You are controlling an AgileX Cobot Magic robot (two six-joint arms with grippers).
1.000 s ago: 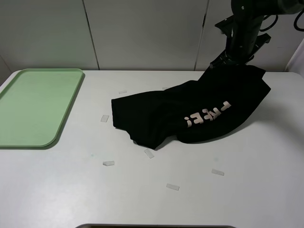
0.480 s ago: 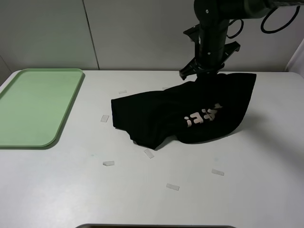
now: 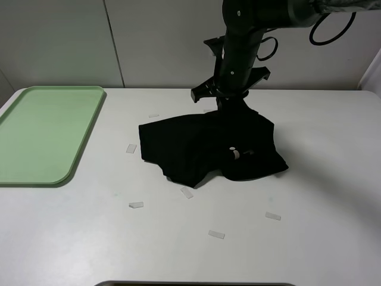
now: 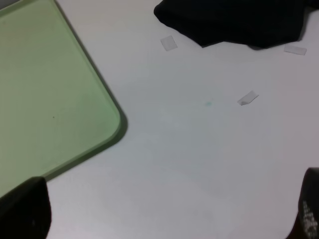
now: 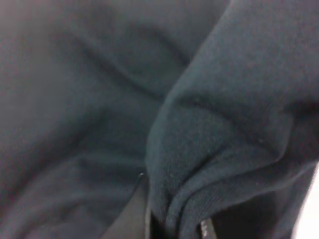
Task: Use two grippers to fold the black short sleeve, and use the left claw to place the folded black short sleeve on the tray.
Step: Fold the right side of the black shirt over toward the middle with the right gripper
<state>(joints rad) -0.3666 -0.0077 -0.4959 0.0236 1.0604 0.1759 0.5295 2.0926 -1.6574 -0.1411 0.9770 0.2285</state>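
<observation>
The crumpled black cloth T-shirt lies well right of the flat light-green plastic tray, its far edge pinched in the near-closed right gripper, while the wide-open, empty left gripper hovers by the tray's corner.

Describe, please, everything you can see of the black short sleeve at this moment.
The black short sleeve is a soft, matte black cloth shirt, lying crumpled in a heap near the middle of the white table, well apart from the tray. Seen from the high camera, its right part is doubled over itself, so only small bits of pale lettering show. Its rear edge rises in a peak, pinched by the right gripper.
</observation>
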